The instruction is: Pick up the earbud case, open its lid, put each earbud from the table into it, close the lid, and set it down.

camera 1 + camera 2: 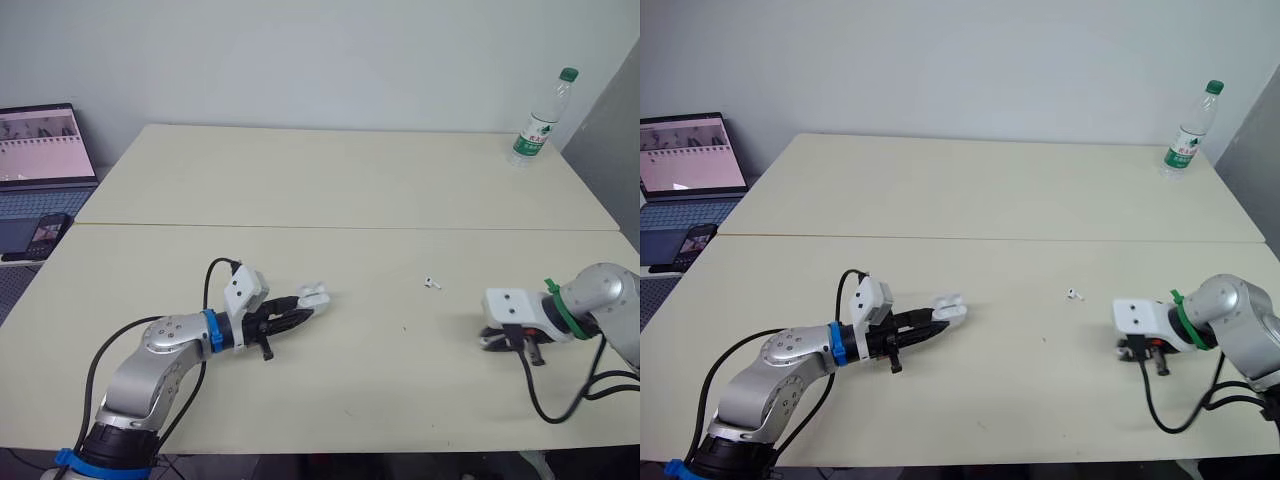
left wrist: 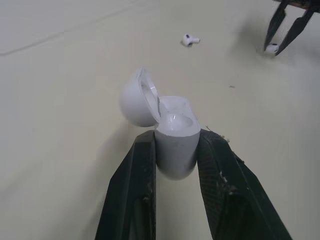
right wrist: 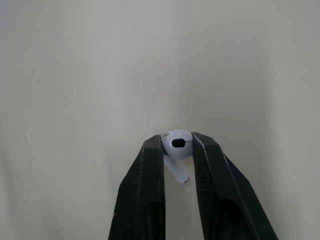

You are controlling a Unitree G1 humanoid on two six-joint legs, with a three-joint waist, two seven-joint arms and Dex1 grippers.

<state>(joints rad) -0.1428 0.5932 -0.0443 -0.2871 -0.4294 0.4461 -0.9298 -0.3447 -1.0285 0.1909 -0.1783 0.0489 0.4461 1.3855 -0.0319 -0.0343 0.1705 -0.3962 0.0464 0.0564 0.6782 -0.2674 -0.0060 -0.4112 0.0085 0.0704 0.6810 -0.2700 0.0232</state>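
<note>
With the left gripper (image 1: 303, 310) clamping the opened earbud case (image 2: 175, 134) and the right gripper (image 3: 178, 150) pinching one earbud (image 3: 176, 141), the second earbud (image 1: 432, 283) lies right of centre on the desk (image 1: 350, 180); both insertions, closing and set-down remain.

The room reads as an office or a lab workroom. A wide cream bench (image 1: 350, 180), two plain tops joined at a seam, stands against a bare pale wall (image 1: 300, 60). Just off the bench's left edge an open laptop (image 1: 40, 150) shows rows of pictures, with a phone (image 1: 45, 232) lying at it. A plastic water bottle (image 1: 540, 120) stands at the bench's far right corner.
</note>
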